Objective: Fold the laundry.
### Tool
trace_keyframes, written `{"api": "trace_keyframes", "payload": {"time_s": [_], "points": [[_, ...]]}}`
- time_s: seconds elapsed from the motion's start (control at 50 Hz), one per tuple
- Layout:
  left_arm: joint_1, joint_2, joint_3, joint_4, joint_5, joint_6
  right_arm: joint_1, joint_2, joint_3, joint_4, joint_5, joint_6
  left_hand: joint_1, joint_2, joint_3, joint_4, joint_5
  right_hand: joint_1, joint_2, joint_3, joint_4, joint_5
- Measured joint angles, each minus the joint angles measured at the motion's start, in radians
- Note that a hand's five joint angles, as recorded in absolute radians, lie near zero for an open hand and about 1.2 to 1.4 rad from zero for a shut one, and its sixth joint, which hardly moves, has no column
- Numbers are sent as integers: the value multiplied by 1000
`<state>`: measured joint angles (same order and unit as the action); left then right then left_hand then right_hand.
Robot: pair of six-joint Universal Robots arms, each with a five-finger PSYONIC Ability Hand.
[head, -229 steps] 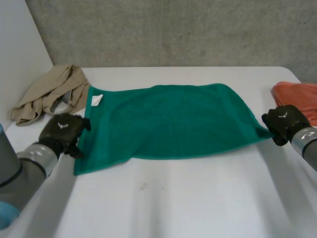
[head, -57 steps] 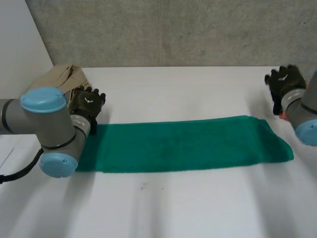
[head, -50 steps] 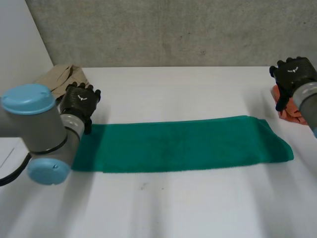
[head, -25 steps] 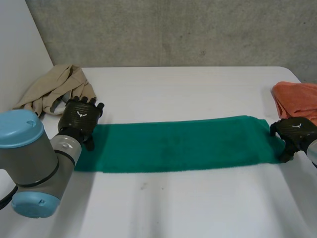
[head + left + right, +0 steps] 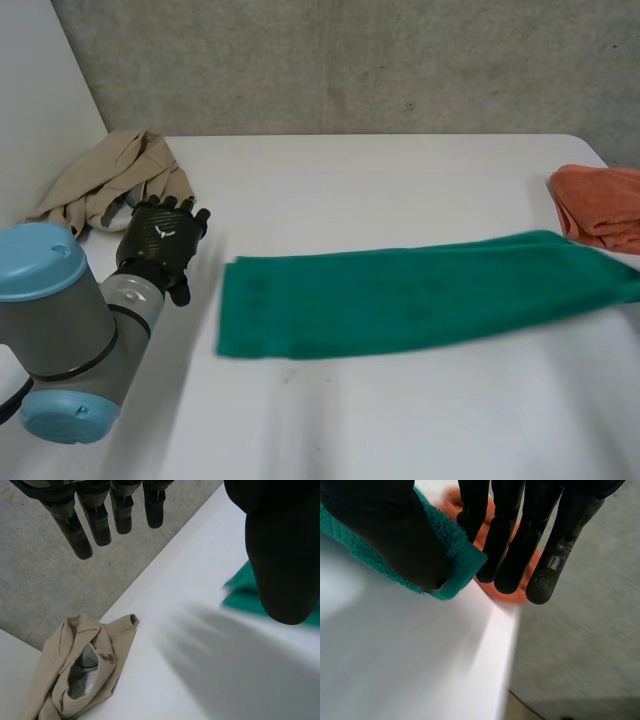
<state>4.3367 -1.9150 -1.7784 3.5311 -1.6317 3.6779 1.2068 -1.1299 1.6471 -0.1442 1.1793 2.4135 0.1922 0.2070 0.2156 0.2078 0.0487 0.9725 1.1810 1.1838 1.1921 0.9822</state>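
Green towel (image 5: 400, 295): long folded strip on table (image 5: 400, 420), right end just beside orange cloth (image 5: 600, 205). Right hand (image 5: 385, 535) pinches that end between thumb and fingers. Left hand (image 5: 165, 238) has straight fingers, holds nothing, apart from strip. Likely step is end-to-end fold: needs firm pinch through all layers, low carry, edges matched.

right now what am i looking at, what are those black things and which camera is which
It is a robot with two arms at a white table; the black things are its hands. One picture looks down from between the arms; the other two come from cameras on each wrist, looking along the palm. On the table lie a green towel, a beige garment and an orange cloth. The left hand is open, apart from the towel, holding nothing. The right hand pinches the towel's end between thumb and fingers.
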Motion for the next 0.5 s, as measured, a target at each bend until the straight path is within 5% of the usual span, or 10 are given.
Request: {"api": "trace_keyframes", "payload": {"time_s": [0.1,0.22,0.5], "points": [[1,2,-4,0,0,0,-80,-29,-16,7,22,-127,0,0,0,0,0,8,0,0,0,8],[0,12,-6,0,-2,1,30,-98,-38,8,43,-89,0,0,0,0,0,10,0,0,0,8],[10,30,-5,0,-4,0,733,-109,-169,-7,37,18,0,0,0,0,0,10,0,0,1,9]]}}
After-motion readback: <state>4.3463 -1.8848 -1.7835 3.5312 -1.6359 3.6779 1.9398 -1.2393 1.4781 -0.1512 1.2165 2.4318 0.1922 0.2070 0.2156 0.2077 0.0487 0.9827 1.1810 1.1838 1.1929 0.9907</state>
